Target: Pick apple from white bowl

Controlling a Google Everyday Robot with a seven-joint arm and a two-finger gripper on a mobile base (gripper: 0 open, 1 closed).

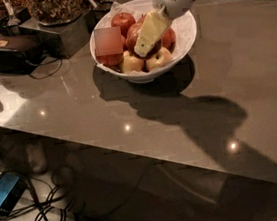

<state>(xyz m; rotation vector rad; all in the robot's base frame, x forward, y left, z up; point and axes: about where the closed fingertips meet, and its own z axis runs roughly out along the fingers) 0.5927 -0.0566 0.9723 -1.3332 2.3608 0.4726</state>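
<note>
The white bowl [185, 35] stands on the grey table at the back centre, with white paper at its rim. It holds several apples. My gripper [144, 40] reaches down into the bowl from the upper right, its pale yellow tip lying over a glossy red apple [130, 39] in the middle of the pile. Another red apple [122, 20] sits at the back and one [169, 38] sits to the right. Two pale yellow-green apples [131, 63] lie at the front. The gripper partly hides the middle apple.
A black box [7, 50] with cables and a dark stand with jars of snacks [56, 12] stand at the back left of the table [129, 113]. The table's front edge runs diagonally; cables and a blue object [2, 192] lie on the floor below.
</note>
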